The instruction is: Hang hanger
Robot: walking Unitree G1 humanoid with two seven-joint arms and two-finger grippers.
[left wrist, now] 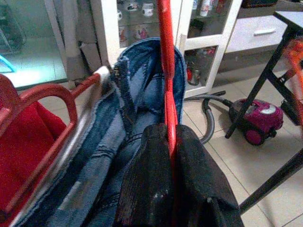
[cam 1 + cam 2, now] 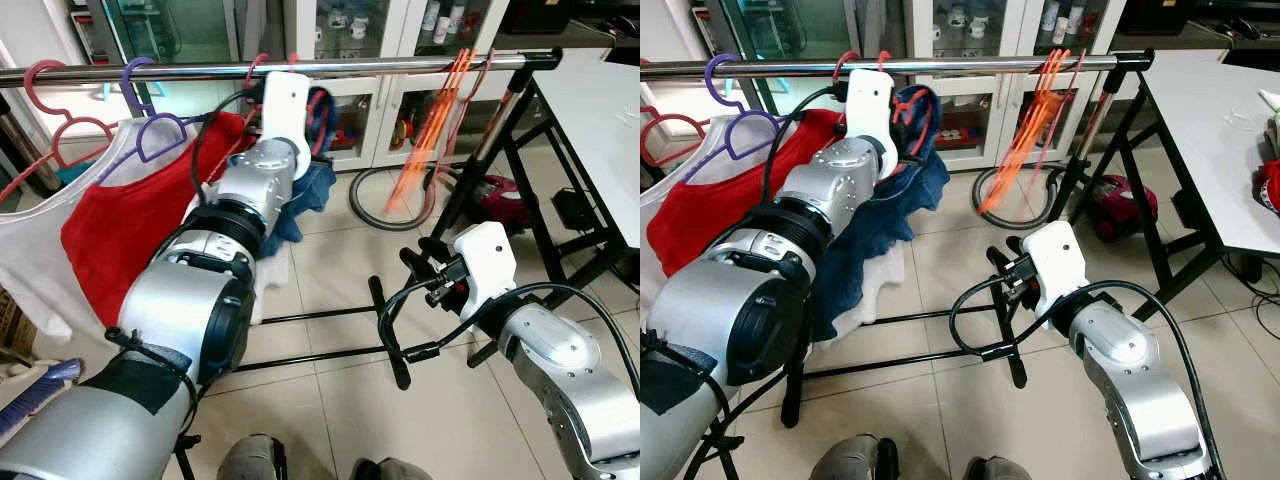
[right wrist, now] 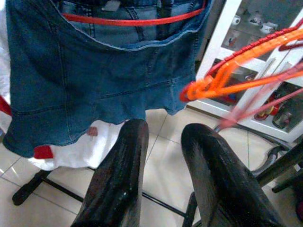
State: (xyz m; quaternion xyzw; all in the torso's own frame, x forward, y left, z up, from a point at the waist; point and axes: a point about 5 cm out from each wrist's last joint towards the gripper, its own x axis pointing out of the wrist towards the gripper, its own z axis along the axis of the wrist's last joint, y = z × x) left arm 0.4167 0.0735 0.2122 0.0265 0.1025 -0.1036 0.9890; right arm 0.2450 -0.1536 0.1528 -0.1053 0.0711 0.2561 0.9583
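You are holding the left claw [image 1: 171,142] clenched on the red hanger [image 1: 166,71] that is carrying the denim skirt [image 3: 94,71], up at the clothes rail [image 2: 970,64]. Its red hook [image 2: 846,60] is curling over the rail beside the purple hanger [image 2: 735,120] with the red top [image 2: 700,215], so the hanging itself is looking nearly done, though you cannot quite tell whether the hook is bearing its full weight. What is remaining, by my judgement, is to let go and draw the arm back. The right claw [image 3: 163,156] is idling released, well above the floor [image 2: 940,400], pointing toward the skirt's hem. Orange hangers [image 2: 430,130] are swinging, blurred, further along the rail.
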